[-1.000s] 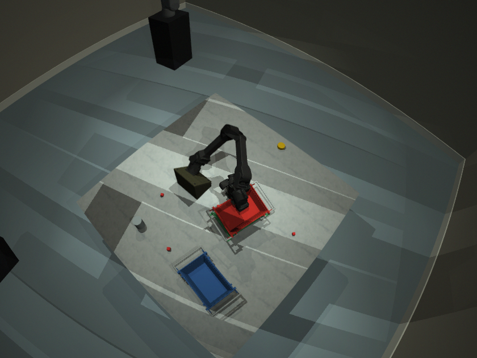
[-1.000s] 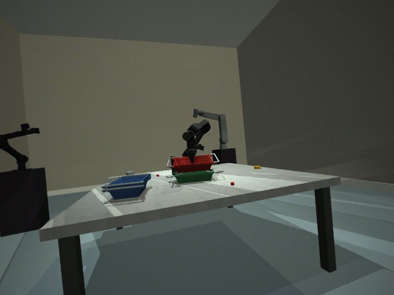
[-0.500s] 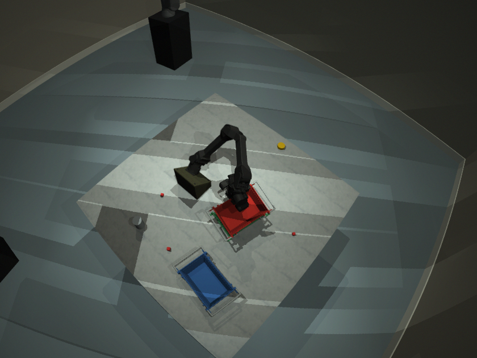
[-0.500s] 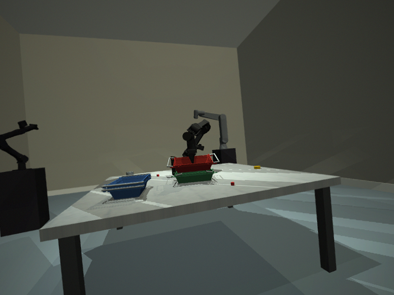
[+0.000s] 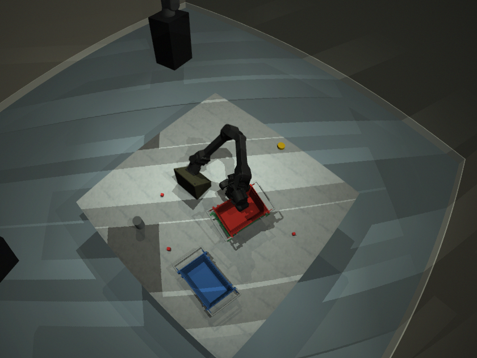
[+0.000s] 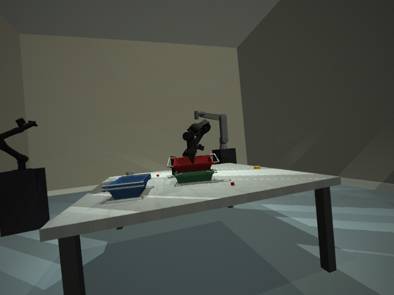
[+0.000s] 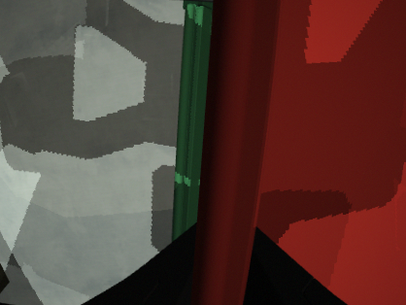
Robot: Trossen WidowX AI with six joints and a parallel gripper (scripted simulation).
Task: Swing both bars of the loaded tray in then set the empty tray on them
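Leftward in the exterior view, you see a black arm [image 6: 12, 148] on a dark pedestal [image 6: 21, 200], before a beige wall [image 6: 125, 86]; a blue-grey floor [image 5: 385, 154] [image 6: 183, 262] lies beneath. Next, note the pale, marbled table [image 5: 316, 173] [image 6: 186, 208] [image 7: 39, 78], crossed by bands of light and shadow and carrying a blue tray [image 5: 206, 281] [image 6: 129, 188] towards its left end, with a grey cylinder [image 5: 138, 222] [image 6: 130, 173] behind it. Further right, a green tray [image 5: 217, 220] [image 6: 194, 176] [image 7: 191, 97] stands on the table; directly above it is the red tray [image 5: 231, 219] [image 6: 192, 165] [image 7: 335, 112], which hides its load from you. Your gripper [image 5: 241, 205] [image 6: 191, 161] [image 7: 225, 237] is closed on the red tray's wall, with the tray's interior to the right of the fingertips in the wrist view and the green rim to the left. Whether the two trays touch, you cannot tell. Beyond, find a grey arm [image 6: 223, 128], then a yellow disc [image 5: 281, 146] [image 6: 257, 167] near the table's far edge and a dark wall [image 6: 314, 97] at right.
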